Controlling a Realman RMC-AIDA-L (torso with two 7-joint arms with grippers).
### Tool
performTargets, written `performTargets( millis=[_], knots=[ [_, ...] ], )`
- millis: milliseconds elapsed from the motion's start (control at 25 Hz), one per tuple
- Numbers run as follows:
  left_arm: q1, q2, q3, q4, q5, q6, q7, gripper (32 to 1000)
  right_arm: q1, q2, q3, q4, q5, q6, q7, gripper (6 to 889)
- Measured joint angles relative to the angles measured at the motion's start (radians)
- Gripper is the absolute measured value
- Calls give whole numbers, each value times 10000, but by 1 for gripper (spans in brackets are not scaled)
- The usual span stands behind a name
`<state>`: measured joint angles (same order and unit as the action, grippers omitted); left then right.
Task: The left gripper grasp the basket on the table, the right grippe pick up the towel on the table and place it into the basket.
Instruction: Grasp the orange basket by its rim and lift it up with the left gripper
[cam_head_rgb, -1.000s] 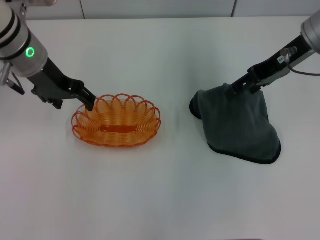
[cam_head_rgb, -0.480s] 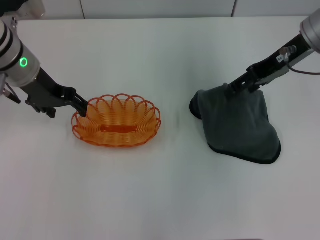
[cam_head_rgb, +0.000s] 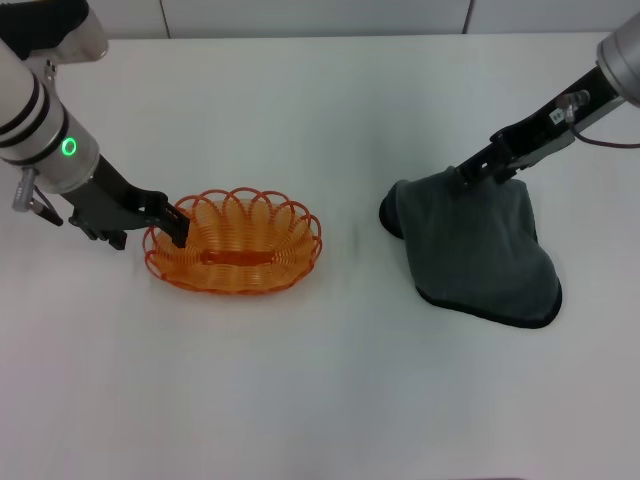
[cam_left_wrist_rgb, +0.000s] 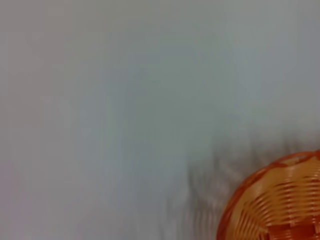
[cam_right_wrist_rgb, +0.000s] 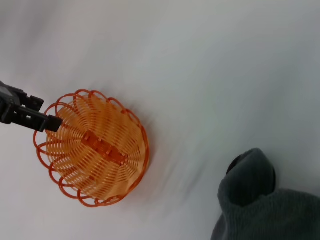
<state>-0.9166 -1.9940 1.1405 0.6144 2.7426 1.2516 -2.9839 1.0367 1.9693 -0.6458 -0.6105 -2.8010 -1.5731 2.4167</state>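
1. White flat tabletop (cam_head_rgb: 330, 380) fills the head view; pale wall panels run along its far edge.
2. Small oval orange wire basket with scalloped looped rim (cam_head_rgb: 234, 240) sits on the tabletop, left of centre, upright.
3. Left tool (cam_head_rgb: 176, 226), black two-fingered claw on the white arm with the green glowing ring, is at the basket's left end, fingertips on the rim loops. Right wrist view shows the same: black tip (cam_right_wrist_rgb: 50, 121) touching the rim of the basket (cam_right_wrist_rgb: 95, 150). It is open, not clamped on the wire.
4. Left wrist view shows only blurred tabletop and a slice of the basket (cam_left_wrist_rgb: 275, 205) in one corner.
5. Dark grey cloth towel with black stitched edge (cam_head_rgb: 480, 250) lies right of centre, well apart from the basket. Its upper left corner is folded; the rest lies loosely on the tabletop.
6. Right tool (cam_head_rgb: 468, 172), slim black claw on the white-grey arm, is open above the towel.
7. Right wrist view catches a bunched fold of the towel (cam_right_wrist_rgb: 250, 200) near the frame edge.
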Motion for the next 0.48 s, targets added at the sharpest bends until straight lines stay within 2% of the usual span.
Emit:
performTargets(
  millis=[280,480],
  knots=[
    [-34,-157,35,-223,0,-268,188,845,22,3,17,0,0,9,-5,864],
    [-89,-187,35,-442,1,-492,295,845,49,3,11,0,0,9,-6,864]
  ],
)
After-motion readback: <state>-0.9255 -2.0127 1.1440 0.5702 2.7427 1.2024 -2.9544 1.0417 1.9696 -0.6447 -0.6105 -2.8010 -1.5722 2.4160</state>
